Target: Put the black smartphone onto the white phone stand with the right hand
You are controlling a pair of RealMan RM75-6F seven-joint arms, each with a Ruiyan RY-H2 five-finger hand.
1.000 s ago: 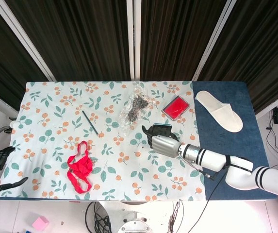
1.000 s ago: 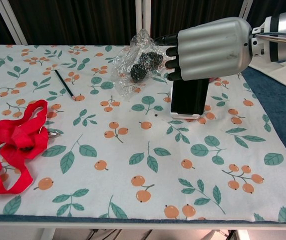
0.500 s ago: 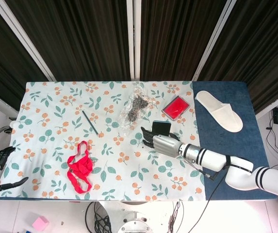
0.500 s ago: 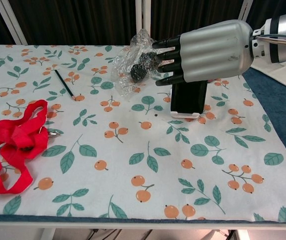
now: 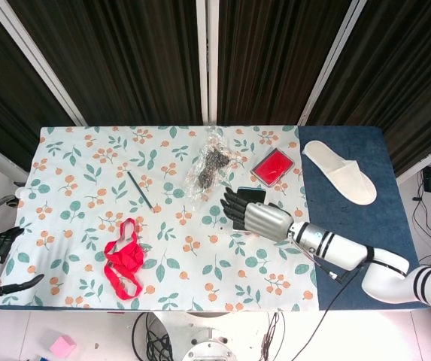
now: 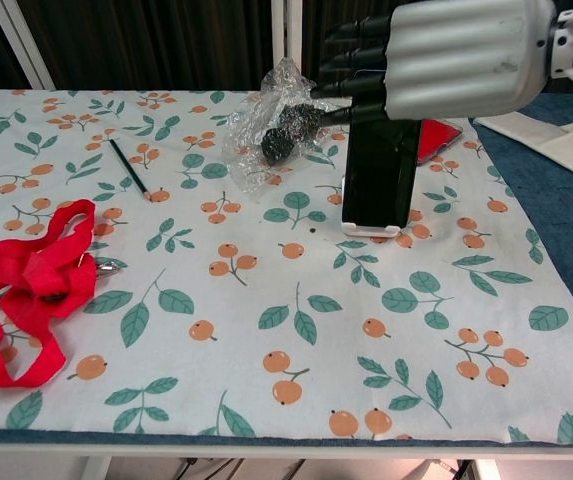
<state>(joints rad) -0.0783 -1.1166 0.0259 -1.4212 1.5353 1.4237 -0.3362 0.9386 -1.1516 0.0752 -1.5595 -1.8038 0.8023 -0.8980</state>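
Right hand [image 6: 461, 55] open, fingers [image 6: 351, 60] spread, holding nothing; black smartphone [image 6: 379, 175] upright on white phone stand [image 6: 371, 228] just below them. Risk: clipping phone, toppling it.

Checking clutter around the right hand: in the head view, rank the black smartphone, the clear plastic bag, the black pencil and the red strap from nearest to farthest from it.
1. Black smartphone, just behind the right hand.
2. Clear plastic bag, behind, toward the left.
3. Black pencil, further left.
4. Red strap, farthest, front left.
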